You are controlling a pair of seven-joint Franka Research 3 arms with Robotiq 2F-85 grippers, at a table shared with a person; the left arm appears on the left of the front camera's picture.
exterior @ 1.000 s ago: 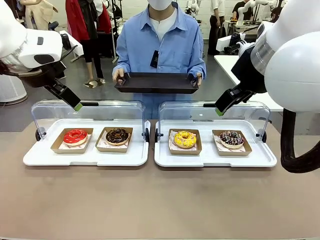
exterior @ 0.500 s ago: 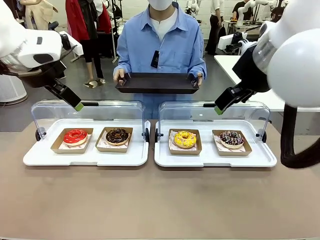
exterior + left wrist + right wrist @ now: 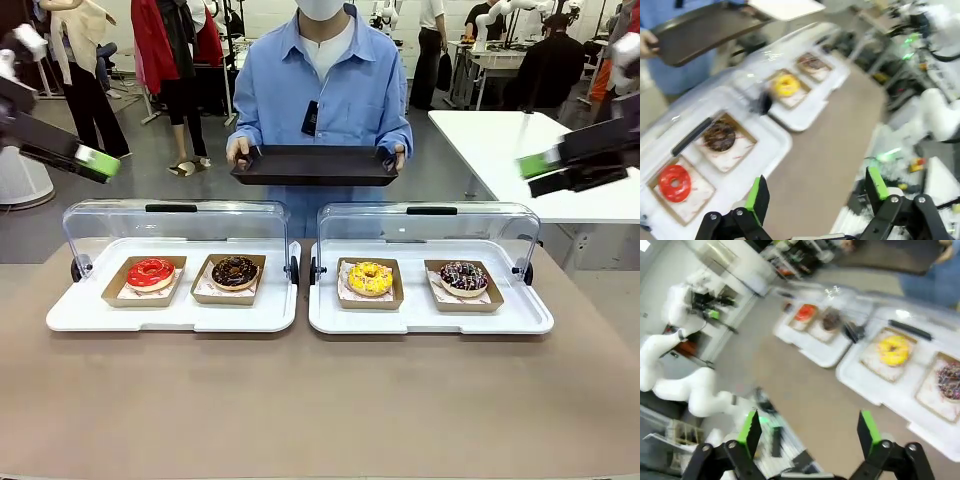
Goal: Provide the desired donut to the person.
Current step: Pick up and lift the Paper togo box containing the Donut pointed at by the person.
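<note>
Plainly, the first hazard is choosing wrongly: four donuts lie on offer, and nothing in view marks which one the person point(image 3: 325, 95) wants. The red donut point(image 3: 150, 272) and chocolate donut point(image 3: 235, 270) sit in the left white tray point(image 3: 80, 315), the yellow donut point(image 3: 370, 277) and sprinkled donut point(image 3: 463, 276) in the right white tray point(image 3: 525, 315), each in its own cardboard boat point(image 3: 112, 295). Every one lies flat, hole upward. Being round rings they have no long axis, so no approach angle is favoured, though the boats sit square to the table edge. The left gripper point(image 3: 817, 189) and right gripper point(image 3: 810, 429) both have their fingers spread wide and hold nothing, high and out to either side, well apart from the trays. A hard pinch would probably crush soft dough or smear icing, and a grip on a boat's rim may tip it. The clear lids point(image 3: 110, 225) appear raised behind the donuts, between them and the person's black tray point(image 3: 314, 165), so a low carry could strike them.
</note>
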